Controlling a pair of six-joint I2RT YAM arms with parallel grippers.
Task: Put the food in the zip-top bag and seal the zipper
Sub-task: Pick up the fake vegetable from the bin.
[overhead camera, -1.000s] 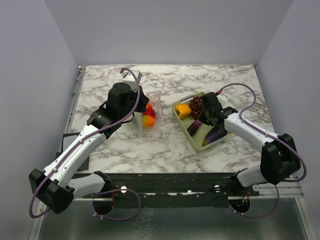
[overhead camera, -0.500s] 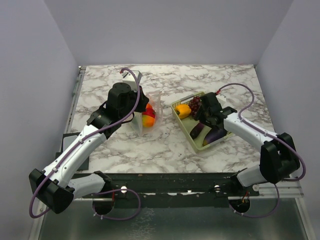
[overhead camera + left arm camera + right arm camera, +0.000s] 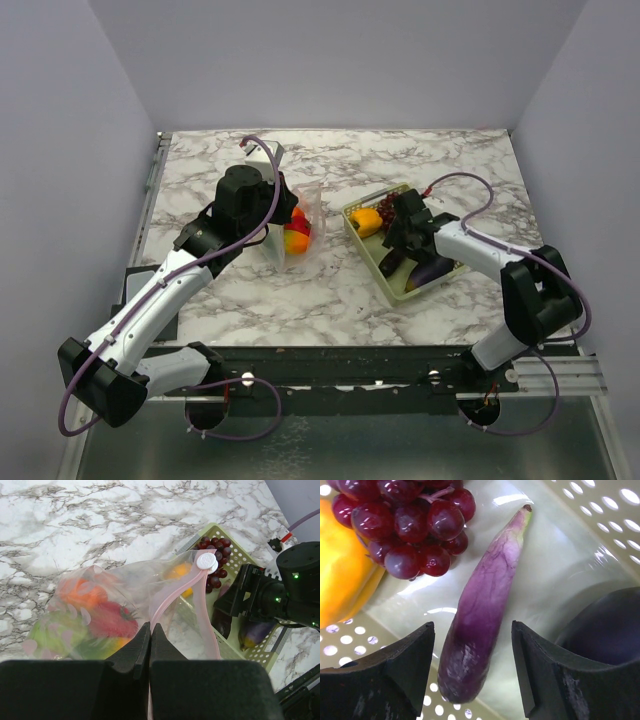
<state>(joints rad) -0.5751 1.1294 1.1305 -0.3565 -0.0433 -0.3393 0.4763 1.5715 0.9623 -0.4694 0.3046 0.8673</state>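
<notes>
The clear zip-top bag (image 3: 303,228) stands on the marble with its mouth toward the basket. My left gripper (image 3: 150,628) is shut on the pinkish zipper (image 3: 172,597) at the bag's mouth, near its white slider (image 3: 204,561). Orange, red and green food (image 3: 100,615) lies inside the bag. My right gripper (image 3: 472,630) hangs open inside the yellow-green basket (image 3: 372,262), one finger on each side of a slim purple eggplant (image 3: 485,605) without touching it. Dark red grapes (image 3: 410,525), a yellow pepper (image 3: 345,575) and a darker eggplant (image 3: 605,625) lie around it.
The basket's perforated wall (image 3: 600,515) rises close behind the right fingers. In the top view the right arm (image 3: 470,250) reaches over the basket from the right. Bare marble (image 3: 330,290) lies between bag and basket and toward the back.
My right gripper has gone from shut to open and has shifted over the slim eggplant in the basket. The left arm and the bag have not moved.
</notes>
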